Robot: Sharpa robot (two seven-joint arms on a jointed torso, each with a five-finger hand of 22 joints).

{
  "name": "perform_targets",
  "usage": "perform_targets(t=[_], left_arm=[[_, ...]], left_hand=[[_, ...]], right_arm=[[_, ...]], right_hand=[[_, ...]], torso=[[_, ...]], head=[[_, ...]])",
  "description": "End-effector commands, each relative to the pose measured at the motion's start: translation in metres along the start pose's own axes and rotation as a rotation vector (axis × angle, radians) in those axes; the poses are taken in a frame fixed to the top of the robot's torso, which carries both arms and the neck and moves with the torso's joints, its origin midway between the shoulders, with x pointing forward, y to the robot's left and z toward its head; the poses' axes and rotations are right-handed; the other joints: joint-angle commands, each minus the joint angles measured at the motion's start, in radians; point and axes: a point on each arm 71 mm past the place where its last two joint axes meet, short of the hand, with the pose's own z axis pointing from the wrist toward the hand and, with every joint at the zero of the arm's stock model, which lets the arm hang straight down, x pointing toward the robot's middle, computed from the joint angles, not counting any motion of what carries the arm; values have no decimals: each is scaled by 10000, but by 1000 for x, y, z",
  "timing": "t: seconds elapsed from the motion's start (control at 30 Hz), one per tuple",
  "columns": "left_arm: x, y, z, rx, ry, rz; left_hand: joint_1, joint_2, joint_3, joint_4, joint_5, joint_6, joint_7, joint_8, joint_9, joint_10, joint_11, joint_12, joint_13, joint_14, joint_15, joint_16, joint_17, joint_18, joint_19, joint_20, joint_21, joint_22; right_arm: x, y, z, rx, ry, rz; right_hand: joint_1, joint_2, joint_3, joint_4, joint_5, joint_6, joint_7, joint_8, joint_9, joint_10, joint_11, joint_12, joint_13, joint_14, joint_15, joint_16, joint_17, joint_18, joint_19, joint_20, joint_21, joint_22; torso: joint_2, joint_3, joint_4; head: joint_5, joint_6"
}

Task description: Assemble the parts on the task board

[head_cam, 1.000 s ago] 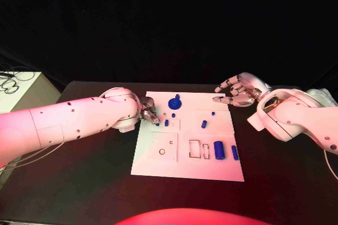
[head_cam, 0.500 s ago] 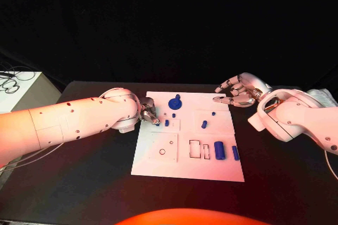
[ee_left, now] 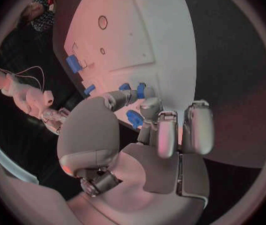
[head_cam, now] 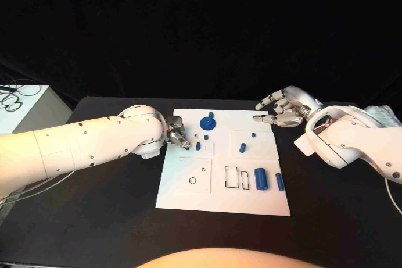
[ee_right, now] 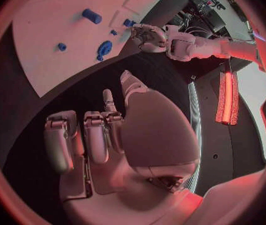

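— What has moved since a second ago?

— Hardly anything. My left robot hand (head_cam: 176, 134) has stayed at the task board's (head_cam: 222, 195) left edge, and my right robot hand (head_cam: 283, 111) still hangs off the board's far right corner, over the black table (head_cam: 100, 210).

— Count the parts for me.

— Eight blue pieces that I can see. A round disc with a knob (head_cam: 208, 125), a small peg (head_cam: 206, 137), a short peg (head_cam: 197, 146) beside my left fingertips, a small part at those fingertips, a slanted peg (head_cam: 242, 147), a tiny stud (head_cam: 254, 135), a thick cylinder (head_cam: 261, 178) and a thinner bar (head_cam: 279, 181).

— Are the hands holding anything?

— My left fingertips (ee_left: 146, 105) pinch a small blue part (ee_left: 140, 90) over the board. My right hand holds nothing, its fingers loosely curled and apart.

— And the board?

— Flat, white, rectangular, with outlined slots and round holes.
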Motion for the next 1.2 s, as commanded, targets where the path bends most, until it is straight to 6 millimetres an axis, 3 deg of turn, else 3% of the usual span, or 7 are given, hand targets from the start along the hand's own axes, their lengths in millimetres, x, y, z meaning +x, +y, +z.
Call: perform_targets(t=[0.03,0.53,0.87,1.2], left_arm=[[8,-3,0,176,334,-32],[8,-2,0,159,387,-21],[7,-2,0,154,298,-82],[6,0,1,95,291,-85]], left_hand=[[-125,-26,-34,-6,-71,145,-61,-3,-26,-7,-68,-38,18,1060,-89,44,2631,-43,-1,-79,-58,355],[-316,-20,-421,342,-84,222,-67,-47,-99,-2,-72,-11,69,1060,-93,44,2631,-47,14,-86,-60,370],[-411,97,-1418,947,-79,306,-56,-104,-192,-23,-62,-17,80,1060,-88,44,2631,-48,23,-86,-78,373],[-370,129,-1780,1160,-73,312,-51,-128,-221,-37,-56,-25,80,1060,-84,44,2631,-44,14,-83,-94,360]], right_arm=[[1,1,0,-146,110,-46],[1,1,0,-134,99,-49],[1,1,0,-137,93,-51],[0,1,0,-158,82,-68]], right_hand=[[-31,10,5,34,36,-3,-25,49,-13,476,48,-34,2128,1028,52,39,2573,-54,1020,47,-31,2599],[-27,15,3,44,36,-10,-26,54,-14,482,48,-28,2133,1028,51,39,2574,-55,1022,46,-28,2602],[-27,15,3,44,36,-10,-26,54,-14,482,48,-28,2133,1028,51,39,2574,-55,1022,46,-28,2602],[-17,15,4,44,36,-12,-26,58,-15,488,47,-22,2138,1025,51,35,2563,-55,1021,45,-30,2601]], torso=[[2,5,1],[-3,-4,8],[6,3,9],[0,3,6]], head=[[-4,2],[-13,-14],[-10,-9],[-1,-21]])
